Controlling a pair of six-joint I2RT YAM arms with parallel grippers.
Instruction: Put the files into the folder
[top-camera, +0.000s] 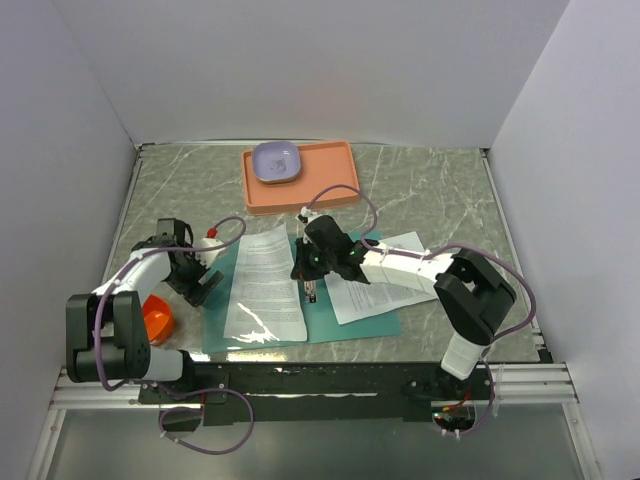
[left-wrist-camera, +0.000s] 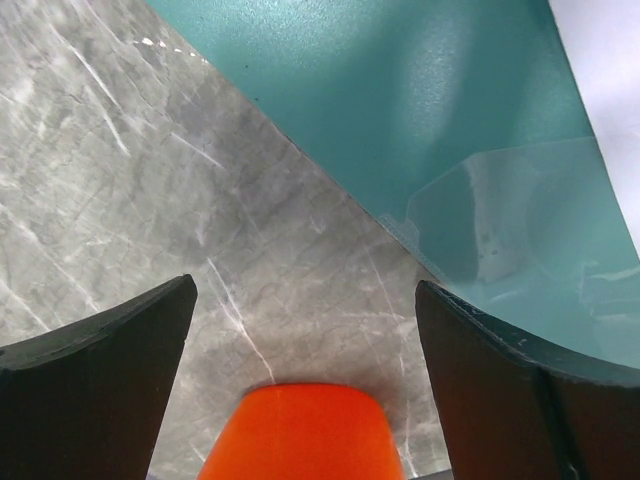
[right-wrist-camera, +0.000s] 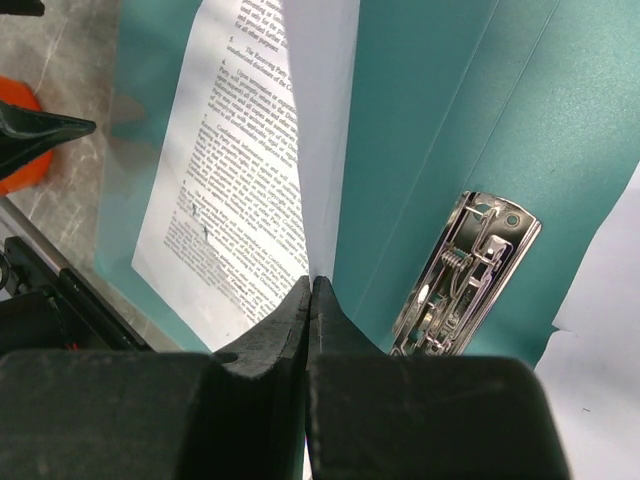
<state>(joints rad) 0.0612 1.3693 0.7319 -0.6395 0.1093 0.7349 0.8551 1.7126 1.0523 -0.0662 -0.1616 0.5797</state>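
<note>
Right gripper (right-wrist-camera: 312, 288), closest to the lens, I hold shut on what looks like the right edge of the left sheet (top-camera: 265, 280). That sheet lies on the open folder's (top-camera: 372, 322) left half, just left of the clip (right-wrist-camera: 465, 270). My left gripper (top-camera: 203, 285) gapes empty by the folder's left edge. The right sheet (top-camera: 352, 300) overhangs the folder's right side. I judge it comes next: release, then drag it inward.

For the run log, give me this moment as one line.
folder open; left sheet on folder; right jaws shut on its edge; left jaws open, empty
</note>
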